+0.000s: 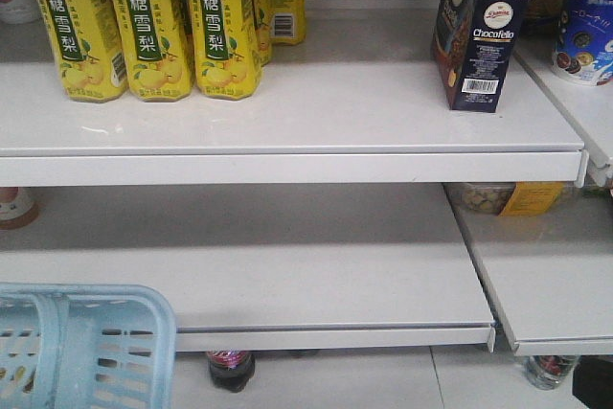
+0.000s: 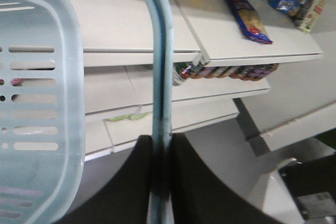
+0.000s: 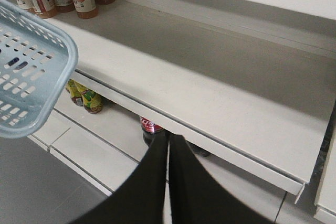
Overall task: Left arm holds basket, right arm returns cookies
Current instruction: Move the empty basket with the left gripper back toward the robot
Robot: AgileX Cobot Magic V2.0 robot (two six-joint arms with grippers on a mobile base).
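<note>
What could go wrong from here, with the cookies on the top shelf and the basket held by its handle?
1. The cookies stand upright close to the front edge of the top shelf; a bump from the shut, empty right gripper could tip the box off.
2. The left gripper pinches only the thin handle of the basket, so the basket may swing or slip.
3. The basket hangs near the middle shelf edge and could knock it.

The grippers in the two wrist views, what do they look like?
Both the left gripper and the right gripper show as plain matte black fingers, broad at the base and tapering toward the tips. No cables, markings or coloured parts are visible on either.
</note>
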